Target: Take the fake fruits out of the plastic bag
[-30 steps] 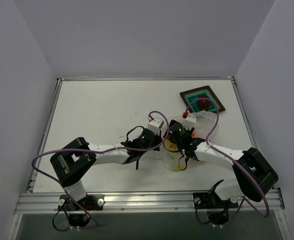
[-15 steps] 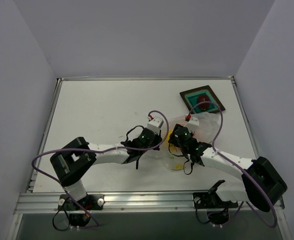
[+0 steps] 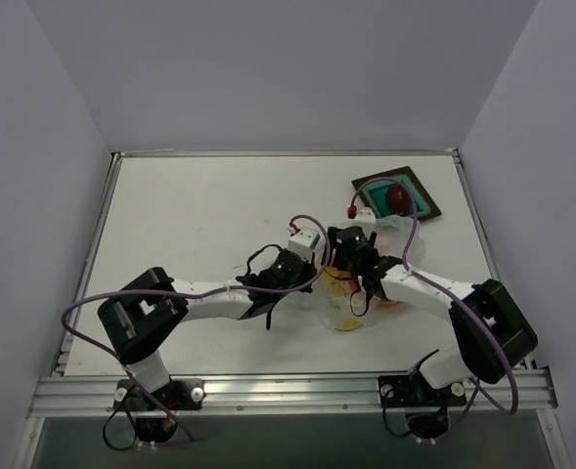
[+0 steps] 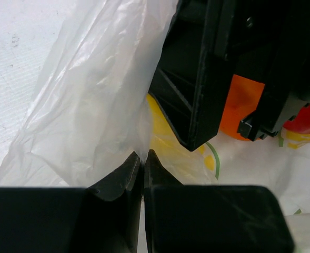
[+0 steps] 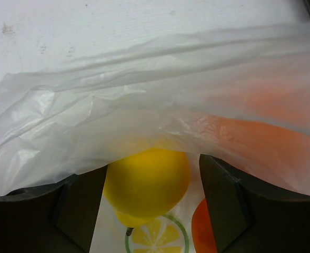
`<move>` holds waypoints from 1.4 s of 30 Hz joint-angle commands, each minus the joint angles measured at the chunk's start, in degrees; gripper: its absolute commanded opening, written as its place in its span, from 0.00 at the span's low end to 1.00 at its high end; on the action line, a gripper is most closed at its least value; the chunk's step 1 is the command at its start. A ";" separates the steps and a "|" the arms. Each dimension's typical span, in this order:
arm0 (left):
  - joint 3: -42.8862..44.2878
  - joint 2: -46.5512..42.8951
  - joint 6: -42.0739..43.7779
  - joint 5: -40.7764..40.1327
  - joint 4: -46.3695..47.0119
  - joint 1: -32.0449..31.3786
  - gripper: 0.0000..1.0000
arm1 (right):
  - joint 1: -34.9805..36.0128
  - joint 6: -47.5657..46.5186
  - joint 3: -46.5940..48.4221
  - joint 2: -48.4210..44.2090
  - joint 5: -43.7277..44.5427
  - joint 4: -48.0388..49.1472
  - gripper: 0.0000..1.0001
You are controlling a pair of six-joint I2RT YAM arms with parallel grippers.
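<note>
One fruit out: glossy red plastic apple (image 3: 397, 198) on the far-right dark tray (image 3: 430, 202).
Left gripper (image 4: 142, 158) pinches the clear citrus-printed plastic bag (image 4: 91, 105) mid-table; right gripper (image 5: 153, 164) gapes around the bagged yellow pear (image 5: 147, 184); orange ball (image 4: 241, 105) also inside.

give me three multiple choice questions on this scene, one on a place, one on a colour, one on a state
1. Where does the red apple lie?
A at the table's near edge
B on the dark tray
C against the left wall

2. What colour is the fruit between the fingers of the right gripper?
A green
B purple
C yellow

3. How is the left gripper?
A shut on the plastic bag
B wide open
C shut on an orange ball

Answers:
1 B, the top view shows it on the tray.
2 C, the right wrist view shows the yellow pear there.
3 A, the left wrist view shows its fingers pinching the film.
</note>
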 commanded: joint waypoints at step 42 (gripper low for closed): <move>0.69 -3.45 1.47 -2.09 0.38 1.12 0.02 | -3.30 3.88 -1.55 -29.76 -12.57 -11.32 0.36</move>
